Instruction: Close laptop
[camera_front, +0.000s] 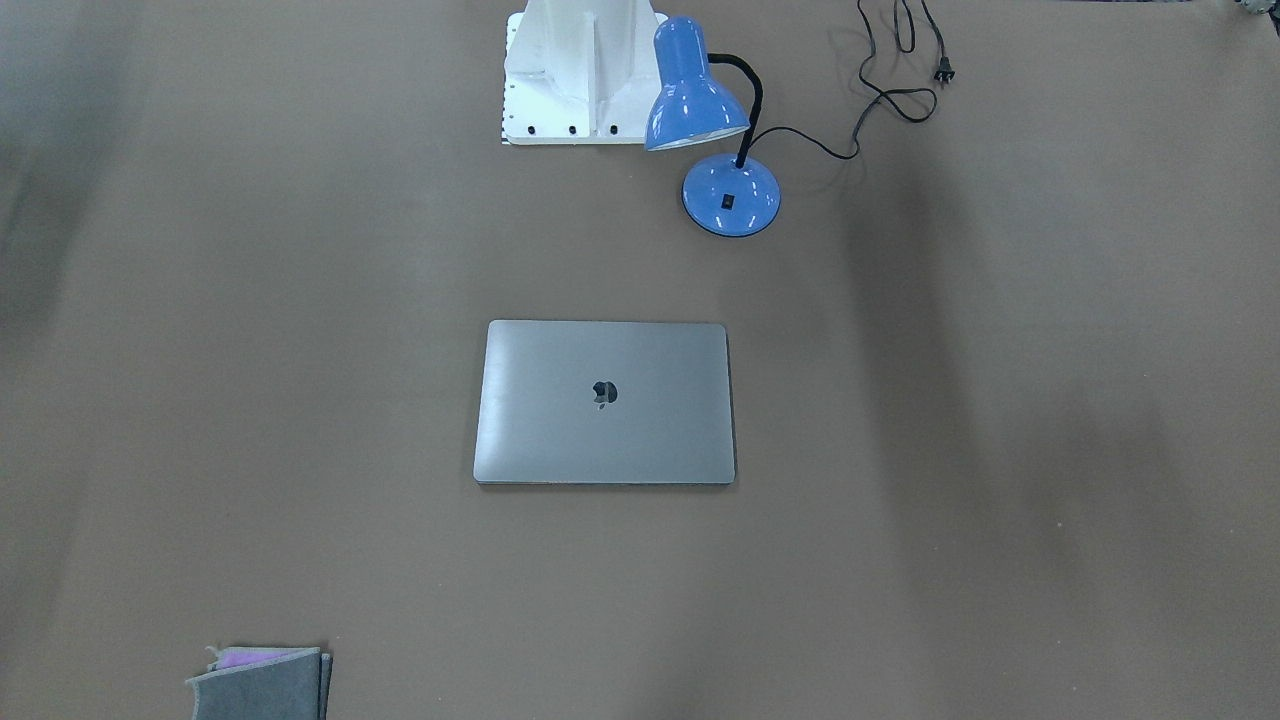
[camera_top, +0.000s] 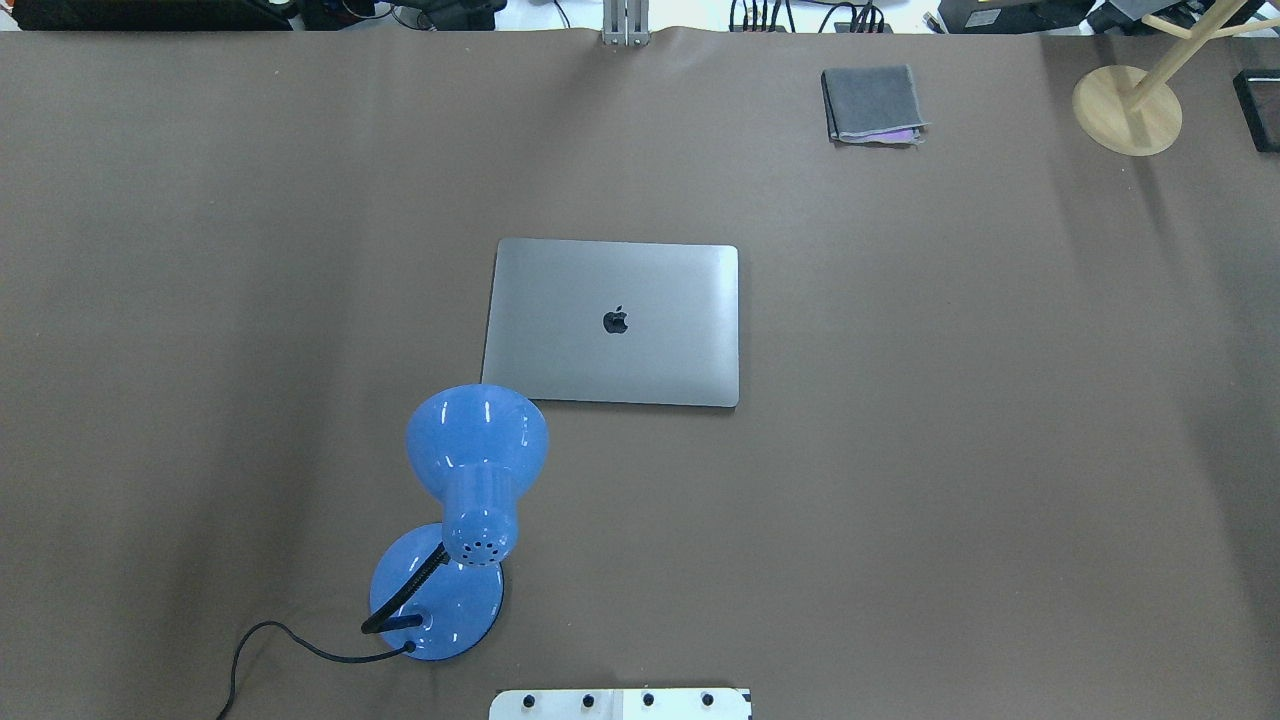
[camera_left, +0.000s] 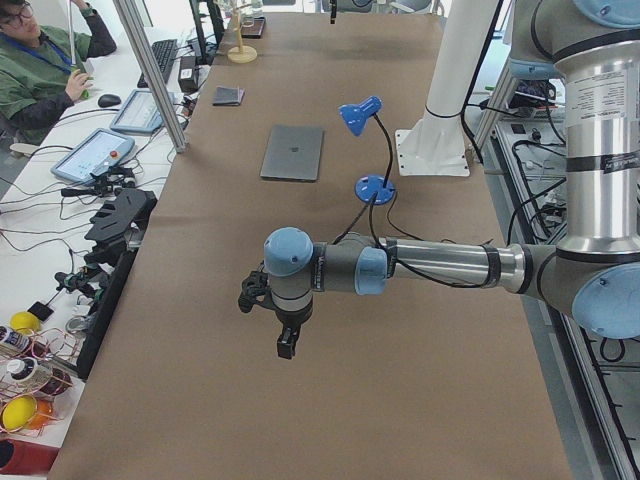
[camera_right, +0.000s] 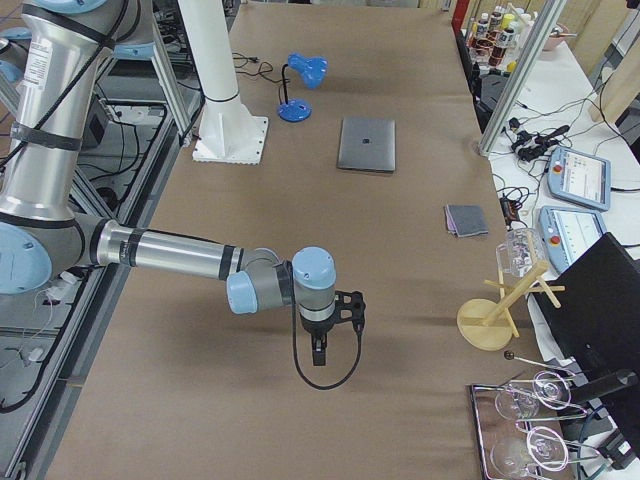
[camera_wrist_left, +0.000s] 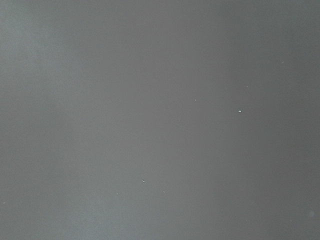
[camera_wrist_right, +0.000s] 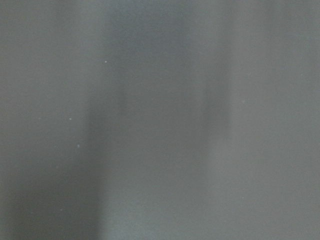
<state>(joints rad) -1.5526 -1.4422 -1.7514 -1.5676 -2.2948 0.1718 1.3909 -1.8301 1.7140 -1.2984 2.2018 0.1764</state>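
Mid-surface (camera_front: 1000, 450), the laptop (camera_front: 604, 402) lies flat with its lid down and logo up, the lamp (camera_front: 715, 130) near its robot-side corner. Closing looks done, so the good move is restraint: check that the lid sits flush all round, and press no further. Left pincer (camera_left: 285, 345) and right pincer (camera_right: 318, 352) hang over bare surface, well apart from it; whether either is wide or narrow I cannot tell.

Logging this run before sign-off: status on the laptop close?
Left gripper and right gripper hang well clear, open or shut unclear. Laptop lid down flat, logo up. Nothing on it; lamp stands beside it.
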